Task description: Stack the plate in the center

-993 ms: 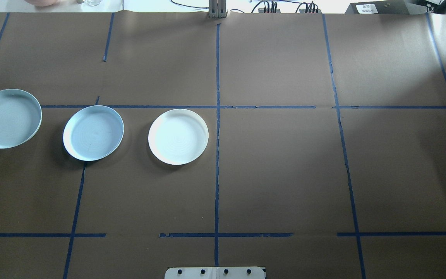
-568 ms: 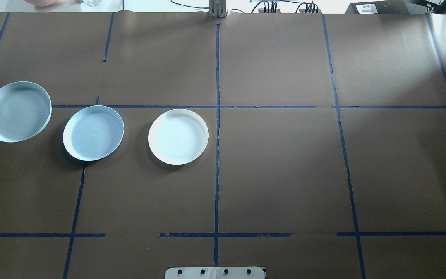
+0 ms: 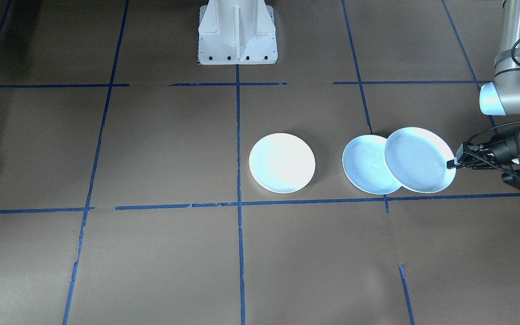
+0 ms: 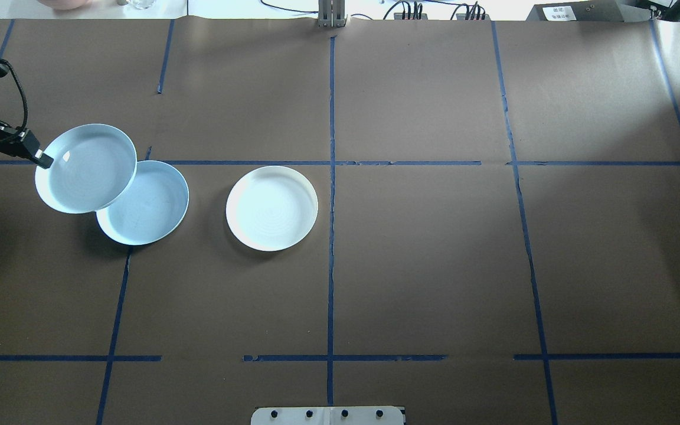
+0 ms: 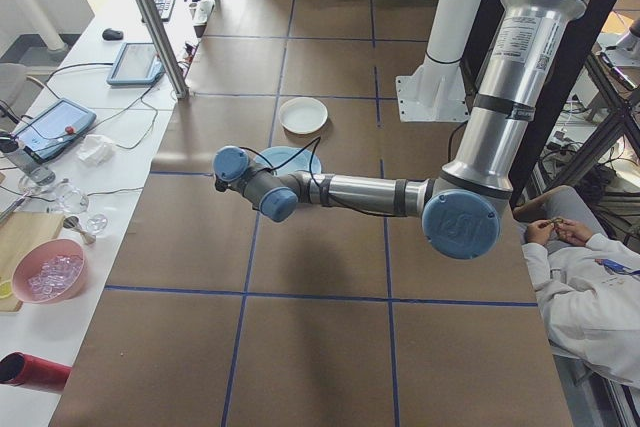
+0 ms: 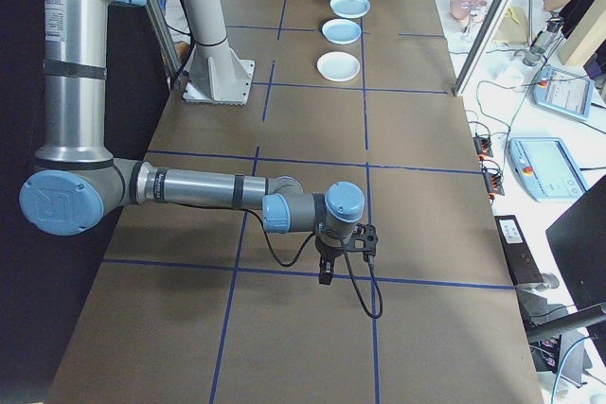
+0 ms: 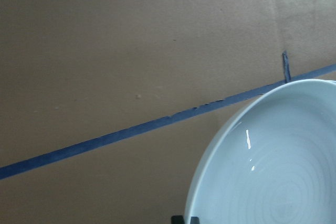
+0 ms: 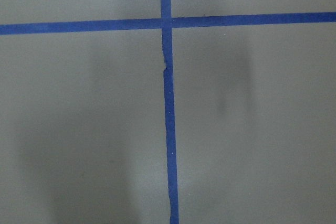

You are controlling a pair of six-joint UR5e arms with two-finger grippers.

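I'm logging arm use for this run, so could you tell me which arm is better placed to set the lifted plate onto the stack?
The left. Its gripper already pinches the lifted blue plate by the rim, overlapping the second blue plate. The right gripper hangs far off.

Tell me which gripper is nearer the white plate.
Left. The left gripper holds a blue plate two plates away from the white plate; the right gripper hangs far down the table.

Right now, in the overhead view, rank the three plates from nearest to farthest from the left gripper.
1. Held pale blue plate, rim pinched in the left gripper.
2. Second pale blue plate, partly under the held one.
3. White plate, nearest the table's centre line.
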